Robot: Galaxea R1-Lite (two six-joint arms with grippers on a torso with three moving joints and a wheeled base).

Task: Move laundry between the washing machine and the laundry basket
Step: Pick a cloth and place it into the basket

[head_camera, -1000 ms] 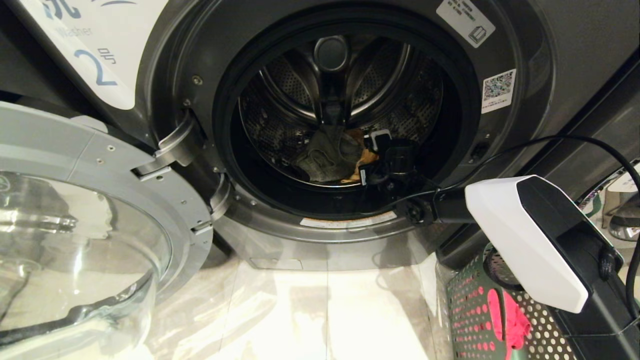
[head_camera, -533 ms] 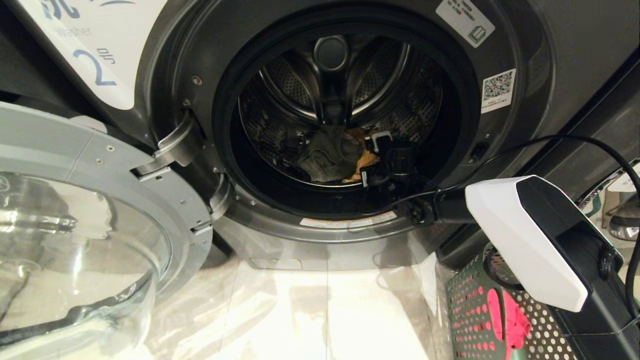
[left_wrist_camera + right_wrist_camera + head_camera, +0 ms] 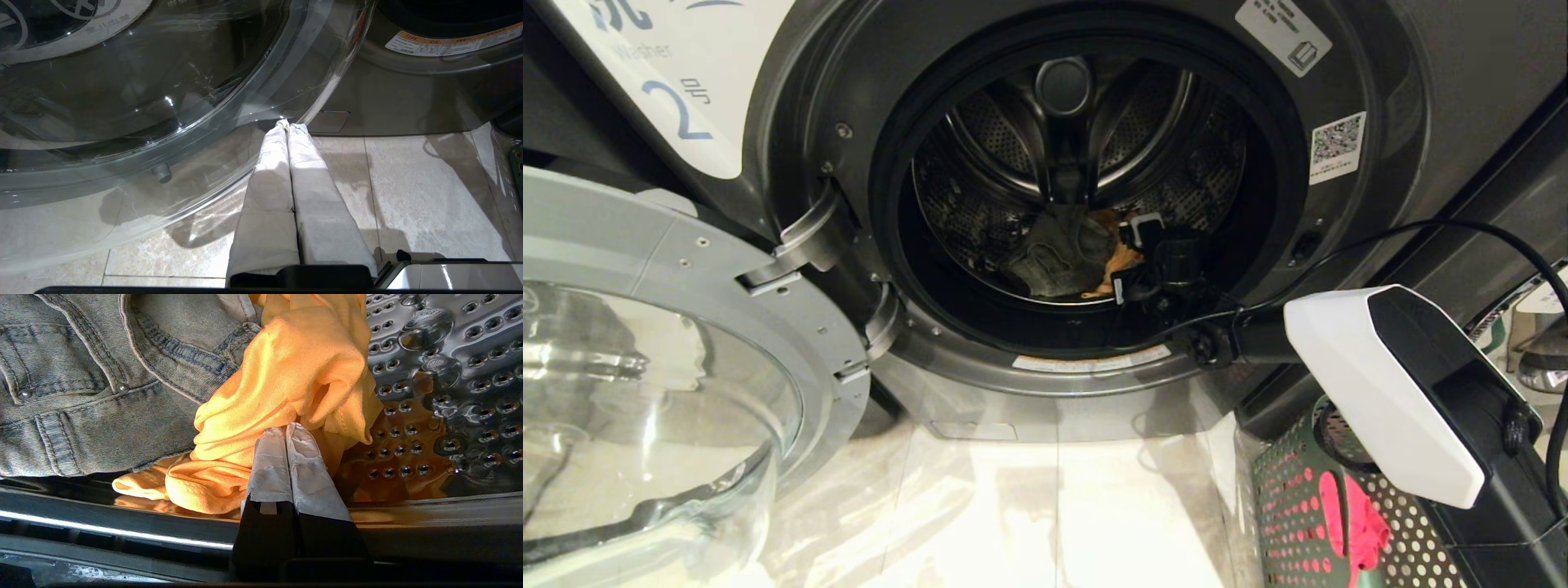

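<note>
Two garments lie low in the drum of the washer [image 3: 1045,204]: a grey denim piece [image 3: 1054,253] [image 3: 94,396] and an orange cloth [image 3: 1119,261] [image 3: 286,375] just right of it, touching. From the head camera both are small and dim, and the orange cloth is mostly hidden behind the right arm's dark wrist. Right gripper [image 3: 1134,249] [image 3: 286,428] reaches in through the opening; wrist view shows its taped fingers [image 3: 269,465] pressed together with the tips buried in an orange fold, so a pinch of that cloth seems caught between them, though the fold hides the contact itself. Door [image 3: 670,343] stands swung open at left, its glass bowl cut off by the frame edge. Basket [image 3: 1298,506] sits on the floor at lower right, partly covered by the right arm's white casing; a red-pink garment [image 3: 1356,523] shows inside it through the holes and over the rim. Left gripper [image 3: 288,124] out of the head view; its own camera shows the fingers closed flat on each other, empty, tips near the door glass above the tile floor [image 3: 408,183].
</note>
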